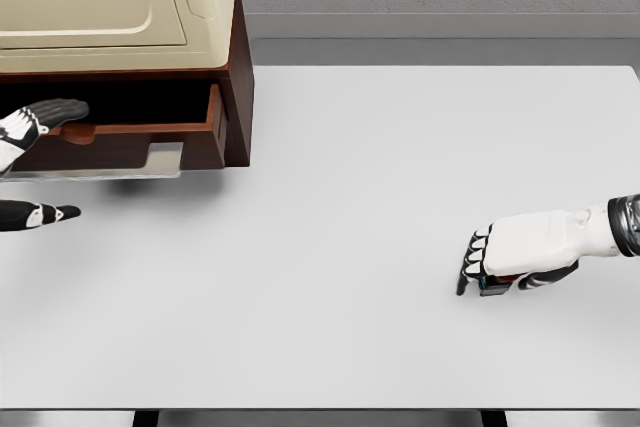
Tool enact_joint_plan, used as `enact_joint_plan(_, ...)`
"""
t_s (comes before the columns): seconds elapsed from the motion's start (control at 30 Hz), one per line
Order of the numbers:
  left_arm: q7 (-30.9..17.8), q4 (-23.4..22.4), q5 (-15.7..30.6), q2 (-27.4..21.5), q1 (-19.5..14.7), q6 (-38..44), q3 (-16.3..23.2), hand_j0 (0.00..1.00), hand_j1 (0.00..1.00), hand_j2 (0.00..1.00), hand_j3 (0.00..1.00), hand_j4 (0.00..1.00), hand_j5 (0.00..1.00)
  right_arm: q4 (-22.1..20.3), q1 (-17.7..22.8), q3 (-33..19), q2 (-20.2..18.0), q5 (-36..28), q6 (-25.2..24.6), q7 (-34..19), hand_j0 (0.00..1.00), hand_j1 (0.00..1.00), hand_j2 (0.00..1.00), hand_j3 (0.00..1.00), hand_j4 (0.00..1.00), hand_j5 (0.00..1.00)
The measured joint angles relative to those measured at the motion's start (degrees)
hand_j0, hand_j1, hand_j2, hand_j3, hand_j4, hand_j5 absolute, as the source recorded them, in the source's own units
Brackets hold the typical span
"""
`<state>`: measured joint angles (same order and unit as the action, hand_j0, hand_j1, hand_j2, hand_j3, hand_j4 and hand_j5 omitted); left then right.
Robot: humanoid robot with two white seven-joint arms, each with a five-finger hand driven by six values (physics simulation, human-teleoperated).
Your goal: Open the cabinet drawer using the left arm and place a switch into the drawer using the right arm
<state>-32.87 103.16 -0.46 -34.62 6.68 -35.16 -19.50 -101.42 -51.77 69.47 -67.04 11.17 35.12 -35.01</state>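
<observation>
White right hand (520, 247) — black fingers (470, 265), grey-black wrist band.

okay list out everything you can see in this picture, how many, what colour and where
table: one, white, fills most of the view
cabinet: one, dark brown wood, far left corner of the table
appliance: one, cream, on top of the cabinet, cut off by the frame
drawer: one, brown, pulled partly out of the cabinet front
switch: one, small and dark, mostly hidden under the right hand
left hand: one, white with dark fingers, at the drawer front
right hand: one, white with dark fingers, curled over the switch, right side of the table
</observation>
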Motion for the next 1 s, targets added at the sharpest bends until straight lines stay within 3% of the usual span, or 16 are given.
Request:
enact_joint_plan(0.13, 0.0, 0.0, -0.1, 1.4, 0.0, 0.0, -0.1, 1.00, 1.00, 1.00, 1.00, 1.00, 1.00, 0.0, 0.0, 0.0, 0.0, 0.0, 0.0, 0.0, 0.64, 0.64, 0.64, 0.64, 0.64, 0.64)
enact_joint_plan(0.37, -0.1, 0.0, 0.0, 2.0, 0.0, 0.0, -0.1, 1.00, 1.00, 1.00, 1.00, 1.00, 1.00, 0.0, -0.1, 0.0, -0.1, 0.0, 0.0, 0.0, 0.79, 0.79, 0.79, 0.79, 0.79, 0.79)
enact_joint_plan(0.43, -0.1, 0.0, 0.0, 2.0, 0.0, 0.0, 0.0, 1.00, 1.00, 1.00, 1.00, 1.00, 1.00, 0.0, -0.1, 0.0, -0.1, 0.1, 0.0, 0.0, 0.78, 0.78, 0.78, 0.78, 0.78, 0.78)
enact_joint_plan(0.57, -0.1, 0.0, 0.1, 2.1, 0.0, 0.0, 0.0, 1.00, 1.00, 1.00, 1.00, 1.00, 1.00, 0.0, -0.5, 0.0, -0.2, 0.1, 0.0, 0.0, 0.65, 0.65, 0.65, 0.65, 0.65, 0.65)
enact_joint_plan(0.73, -0.1, 0.0, 0.1, 2.3, 0.1, 0.0, 0.0, 1.00, 1.00, 1.00, 1.00, 1.00, 1.00, 0.0, -0.5, -0.1, -0.8, 0.1, 0.0, 0.0, 0.72, 0.72, 0.72, 0.72, 0.72, 0.72)
enact_joint_plan(0.77, -0.1, 0.0, 0.1, 2.4, 0.1, 0.0, 0.0, 1.00, 1.00, 1.00, 1.00, 1.00, 1.00, 0.0, -0.5, -0.1, -0.8, 0.2, 0.0, 0.0, 0.71, 0.71, 0.71, 0.71, 0.71, 0.71)
enact_joint_plan(0.83, -0.1, 0.0, 0.1, 2.6, 0.1, 0.0, 0.0, 1.00, 1.00, 1.00, 1.00, 1.00, 1.00, 0.0, -0.5, -0.1, -0.8, 0.4, 0.0, 0.0, 0.57, 0.57, 0.57, 0.57, 0.57, 0.57)
enact_joint_plan(1.0, -0.1, 0.0, 0.1, 2.8, 0.1, 0.0, 0.1, 1.00, 1.00, 1.00, 1.00, 1.00, 1.00, 0.0, -0.5, -0.1, -0.9, 0.5, 0.0, 0.0, 0.43, 0.43, 0.43, 0.43, 0.43, 0.43)
